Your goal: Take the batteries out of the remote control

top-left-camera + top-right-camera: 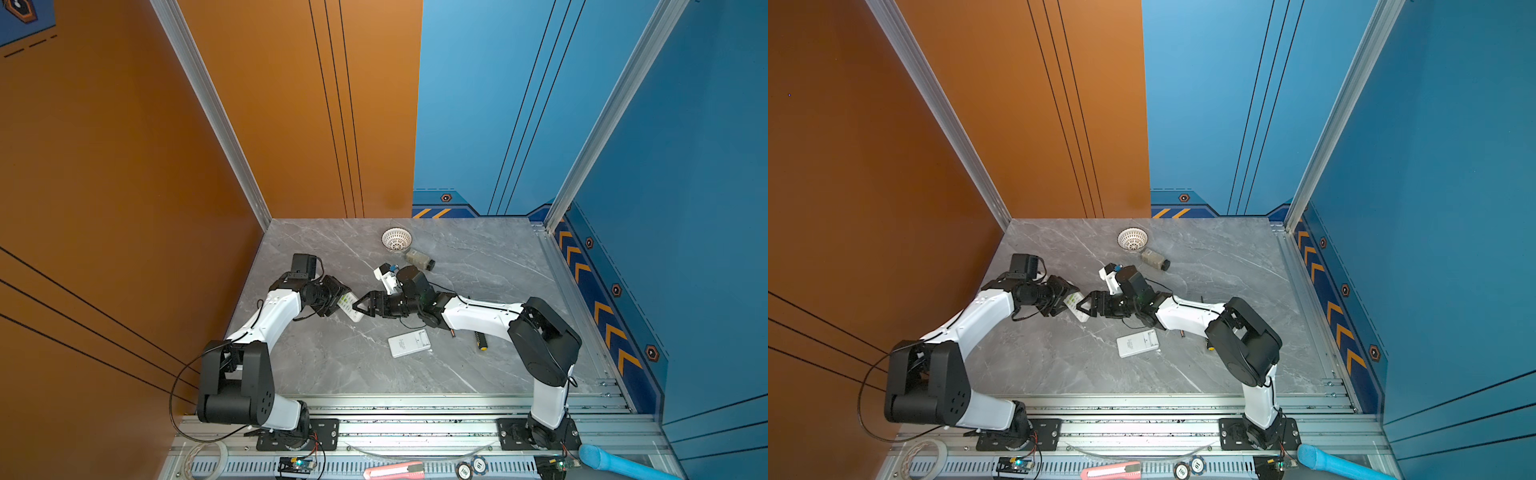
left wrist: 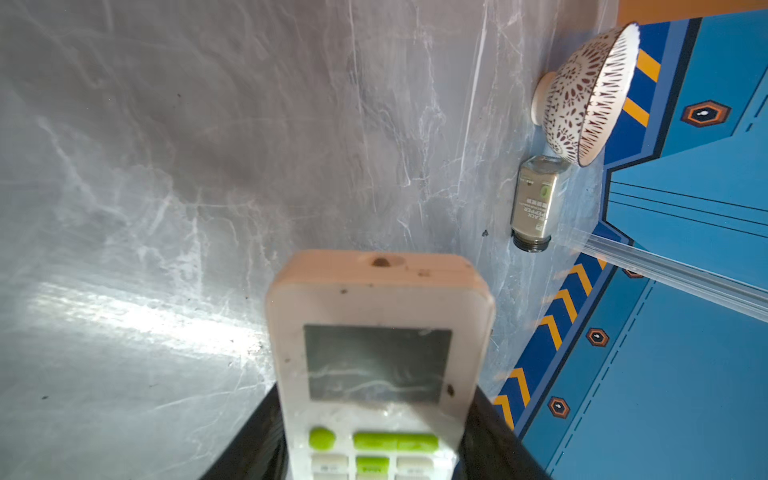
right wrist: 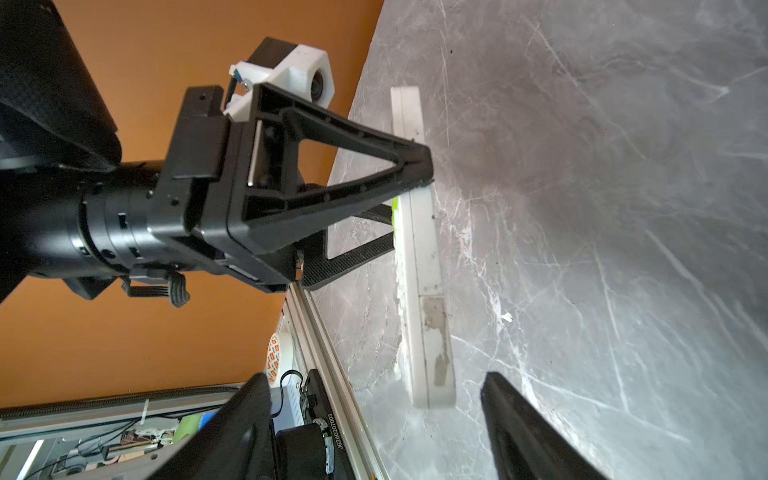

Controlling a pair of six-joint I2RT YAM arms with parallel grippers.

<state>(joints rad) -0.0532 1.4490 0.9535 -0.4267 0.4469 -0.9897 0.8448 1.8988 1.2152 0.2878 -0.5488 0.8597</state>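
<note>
My left gripper (image 2: 374,451) is shut on the white remote control (image 2: 378,353) with green buttons and holds it above the table, both fingers pressed on its sides. In both top views the remote (image 1: 346,300) sits mid-table between the two grippers. My right gripper (image 3: 374,380) is open, and the remote's free end (image 3: 432,386) lies between its fingertips without touching either. The remote is edge-on in the right wrist view, so any batteries inside it are hidden. One small black-and-orange battery (image 1: 452,333) lies on the table by my right forearm.
A flat white rectangular piece (image 1: 409,343) lies on the marble table (image 1: 332,365) in front of the grippers. A black-handled screwdriver with a yellow end (image 1: 481,340) lies by the right arm. A patterned bowl (image 1: 397,240) and a tipped pepper bottle (image 1: 419,259) are at the back.
</note>
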